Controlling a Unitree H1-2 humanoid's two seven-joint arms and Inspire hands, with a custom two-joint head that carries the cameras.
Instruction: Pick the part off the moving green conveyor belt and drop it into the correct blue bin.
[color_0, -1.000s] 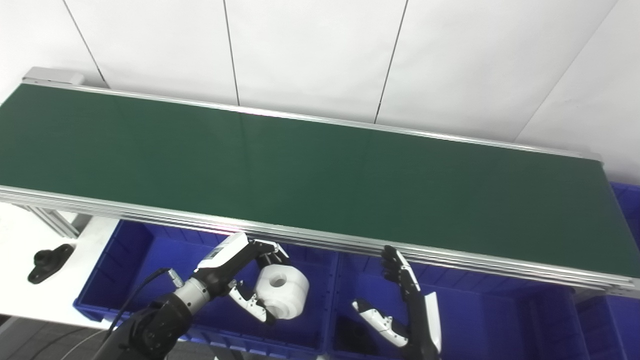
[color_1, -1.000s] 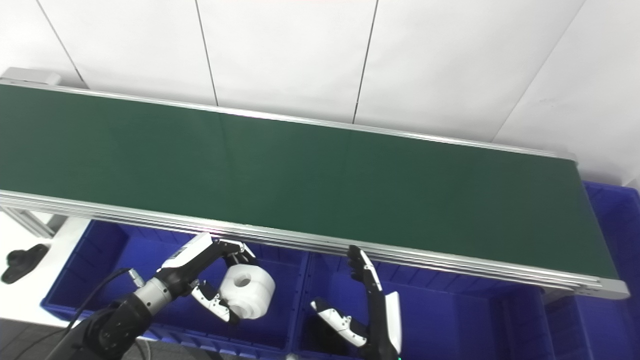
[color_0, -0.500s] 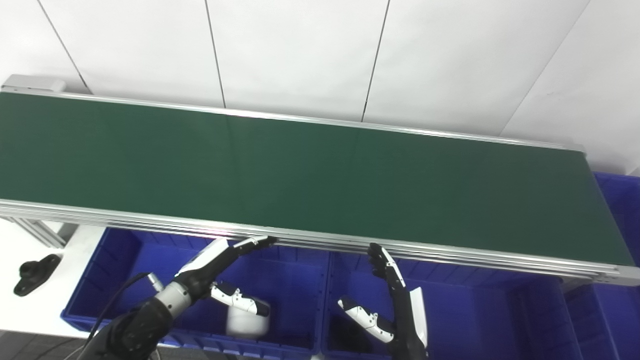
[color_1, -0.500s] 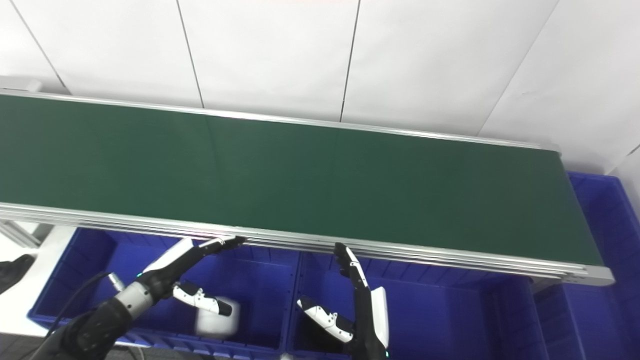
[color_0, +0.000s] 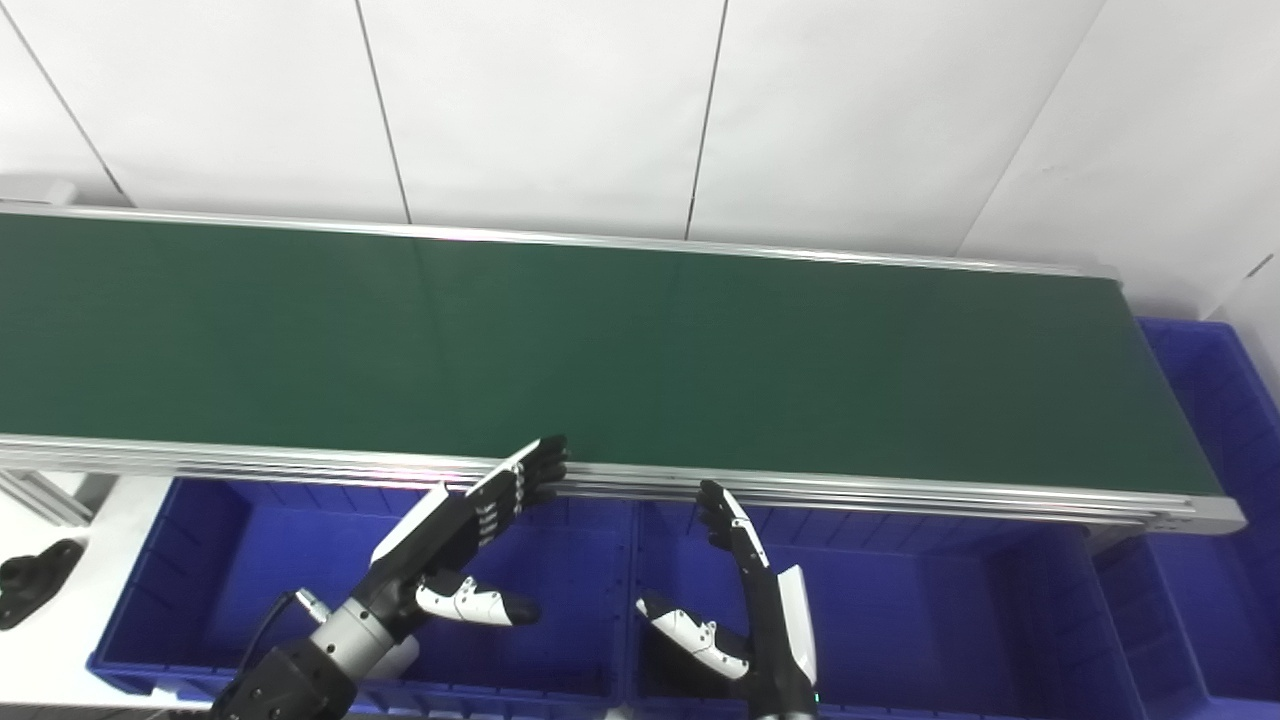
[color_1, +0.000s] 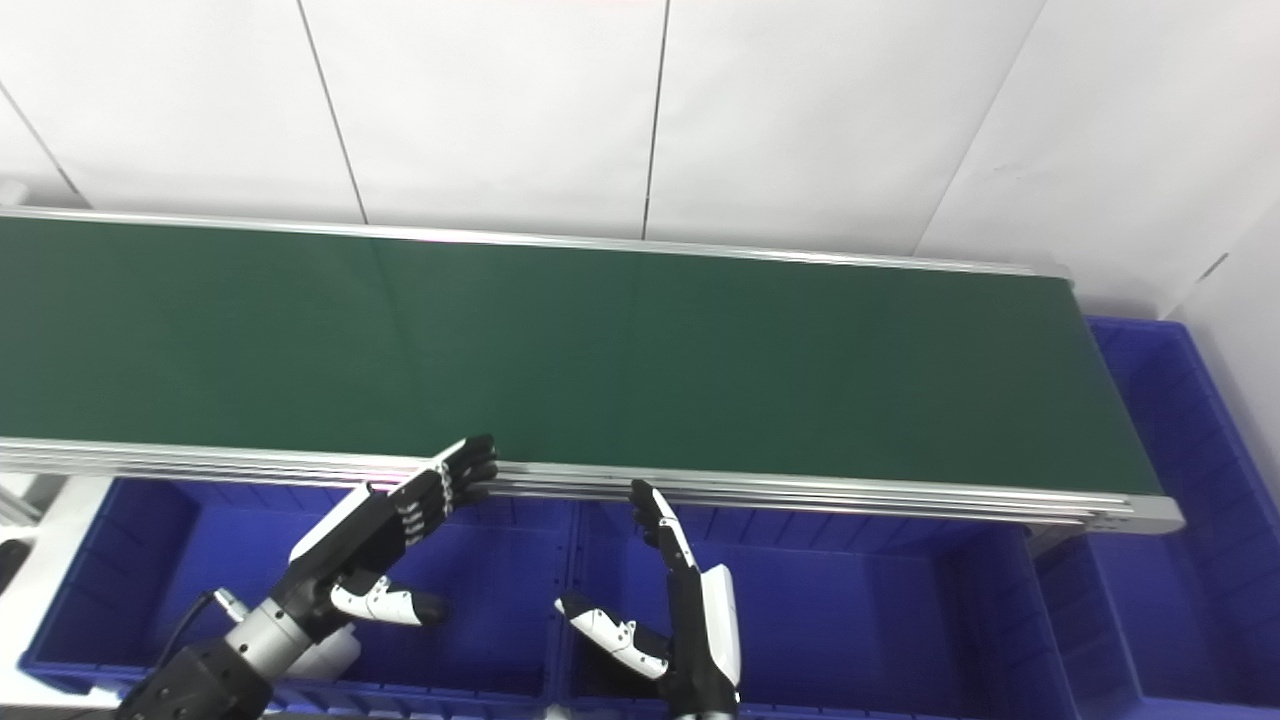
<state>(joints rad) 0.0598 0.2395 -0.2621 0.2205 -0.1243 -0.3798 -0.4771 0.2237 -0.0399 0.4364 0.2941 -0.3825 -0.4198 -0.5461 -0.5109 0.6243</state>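
at the far left i see a small black object (color_0: 28, 592) lying on the white tabletop (color_0: 40, 650), beside the leftmost blue bin (color_0: 240, 540). inside that bin, low against its near wall, a white part (color_1: 325, 652) shows only as a pale patch behind my left wrist; i cannot make out its shape. my left hand (color_0: 455, 535) is raised over the same bin, holding nothing, its fingers (color_0: 525, 475) straight and spread a little, thumb held out to the side. the fingertips reach up to the near metal rail of the green conveyor belt (color_0: 640, 350); i cannot tell whether they touch it. the belt runs across the whole view with bare green surface. right of centre, my right hand (color_0: 745, 590) stands upright over the middle blue bin (color_0: 900, 600), empty as well, fingers extended upward and close side by side, thumb angled out toward the left. its fingertips sit just below the rail. at the far right another blue bin (color_0: 1215, 400) lies past the belt's end.
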